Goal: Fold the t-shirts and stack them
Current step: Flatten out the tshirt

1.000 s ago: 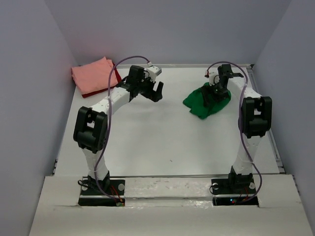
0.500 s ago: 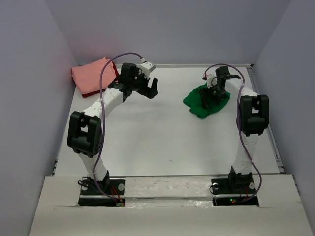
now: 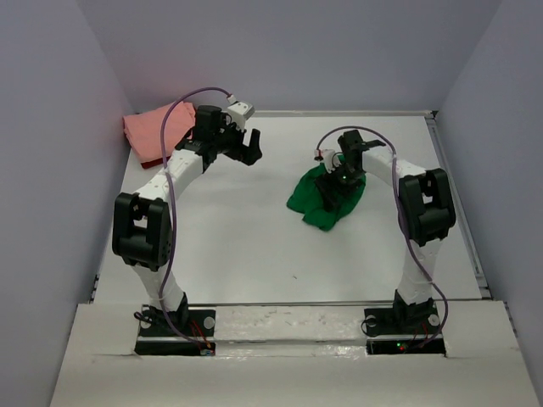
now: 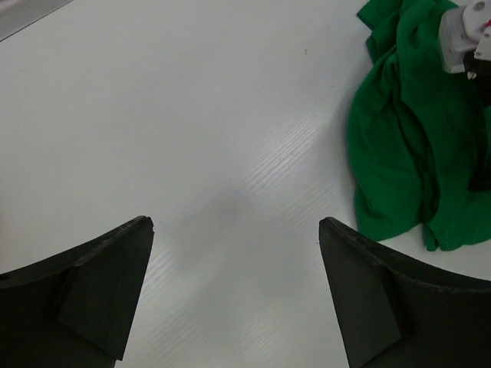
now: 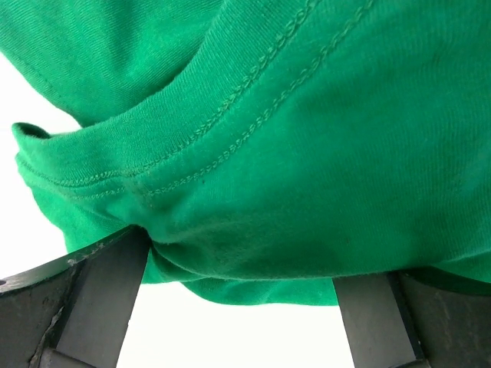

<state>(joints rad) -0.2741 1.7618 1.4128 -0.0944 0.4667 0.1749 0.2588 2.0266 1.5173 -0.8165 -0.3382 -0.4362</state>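
Green t-shirt (image 3: 325, 199): crumpled mid-table, right of centre; right gripper (image 3: 338, 180) open low over its hem; left gripper (image 4: 236, 295) spread, empty; risk: thin pinch slips, cloth drops bunched; pink t-shirt (image 3: 157, 131) folded far-left.

An overhead camera is looking down across the whole tabletop (image 3: 254, 237), while two wrist cameras are viewing close, both sharing the green t-shirt (image 4: 406, 153).

dark red tee (image 3: 151, 162) mostly hidden under pink tee (image 3: 153, 130)
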